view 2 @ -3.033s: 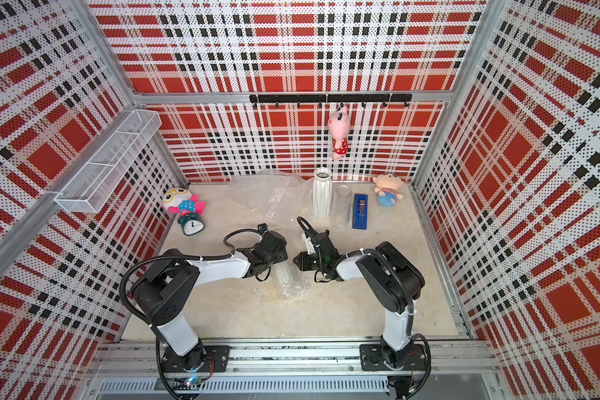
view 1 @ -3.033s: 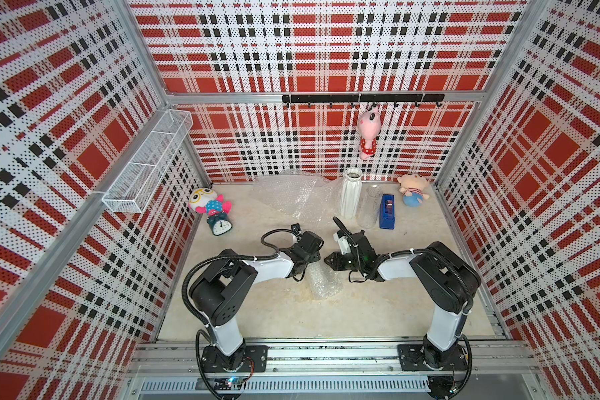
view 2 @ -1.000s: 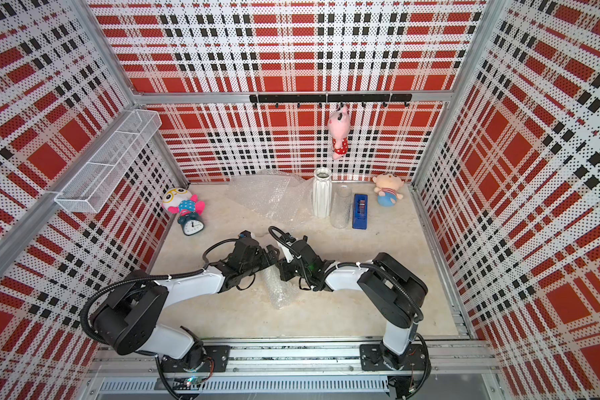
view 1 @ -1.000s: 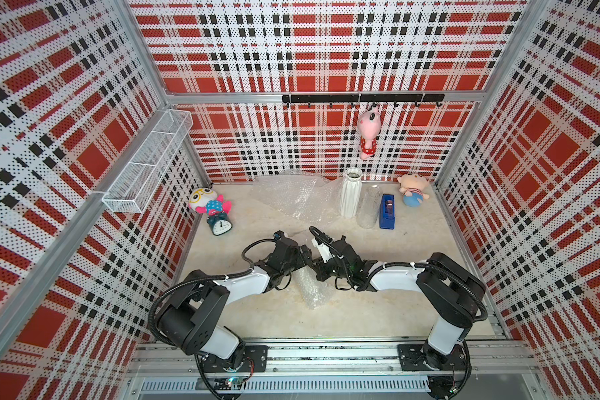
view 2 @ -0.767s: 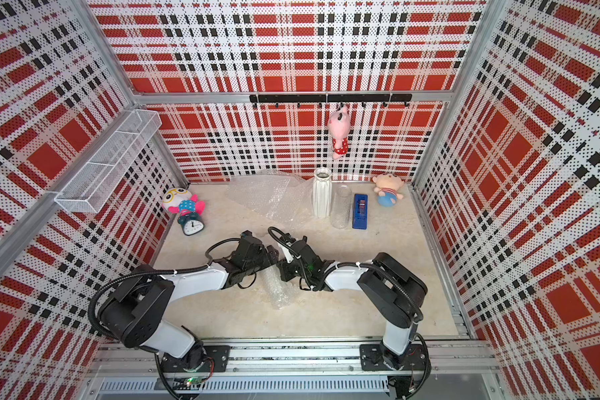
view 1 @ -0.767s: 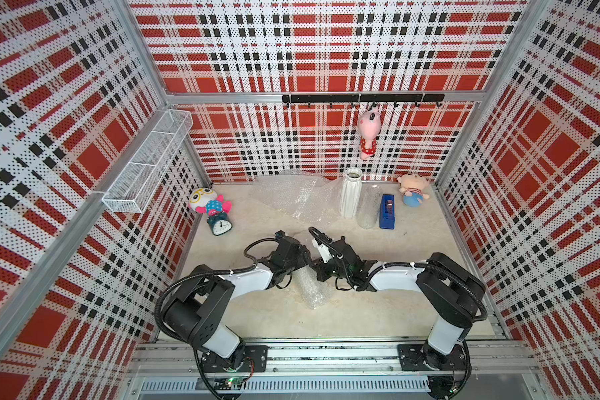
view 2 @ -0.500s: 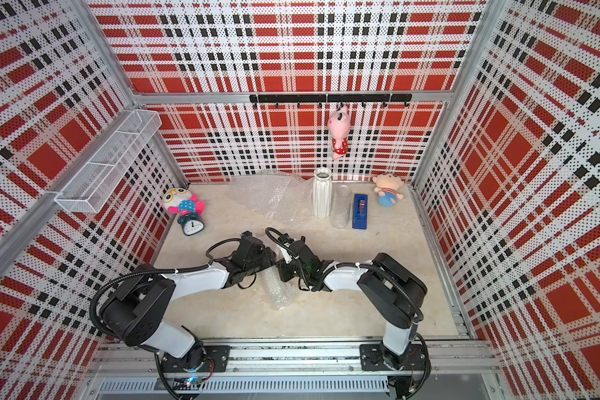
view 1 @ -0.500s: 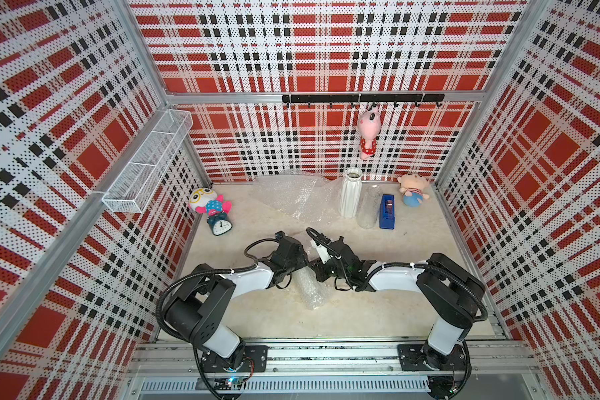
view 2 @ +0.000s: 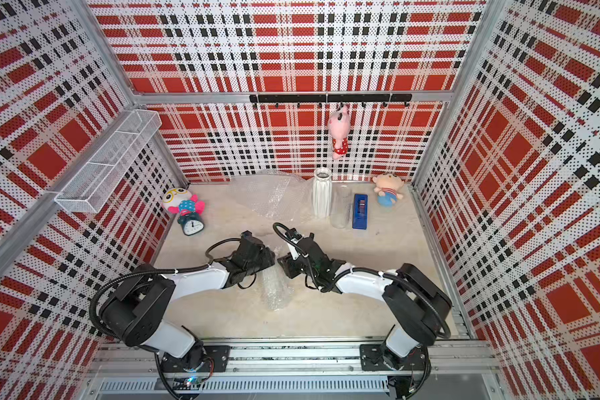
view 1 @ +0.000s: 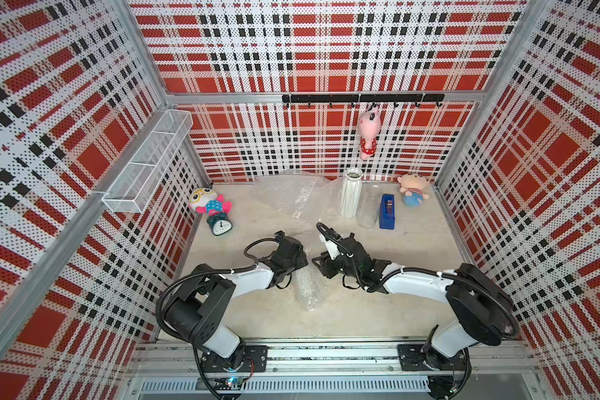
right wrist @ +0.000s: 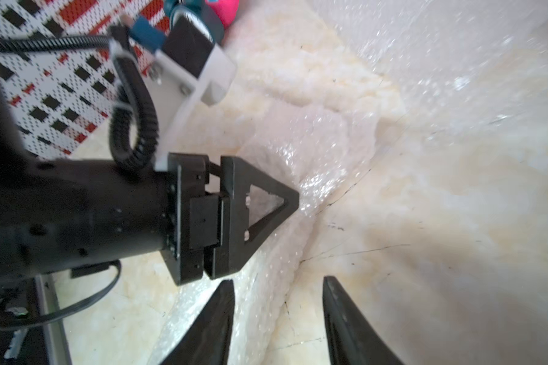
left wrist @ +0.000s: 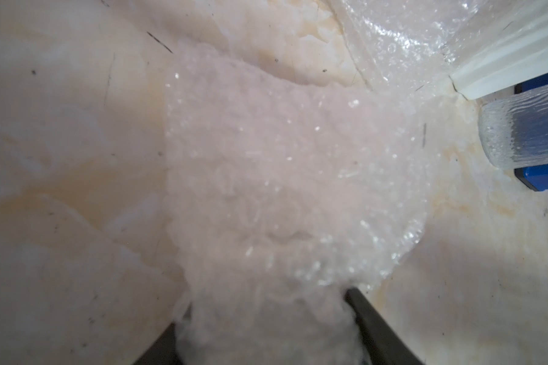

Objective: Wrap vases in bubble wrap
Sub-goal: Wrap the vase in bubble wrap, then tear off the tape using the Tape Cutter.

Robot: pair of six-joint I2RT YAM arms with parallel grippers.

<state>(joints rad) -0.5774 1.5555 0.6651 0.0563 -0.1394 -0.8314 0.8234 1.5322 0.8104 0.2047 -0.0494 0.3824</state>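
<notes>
Top views: bubble-wrap bundle lies mid-table, its upper end between left gripper and right gripper. Tall white ribbed vase and clear glass vase stand upright at the back, with a loose bubble wrap sheet beside them. Left wrist view: left gripper is partly closed; the bundle fills the gap and is apparently pinched. Right wrist view: right gripper has its jaws parted, gripping nothing; the bundle's edge lies under them.
</notes>
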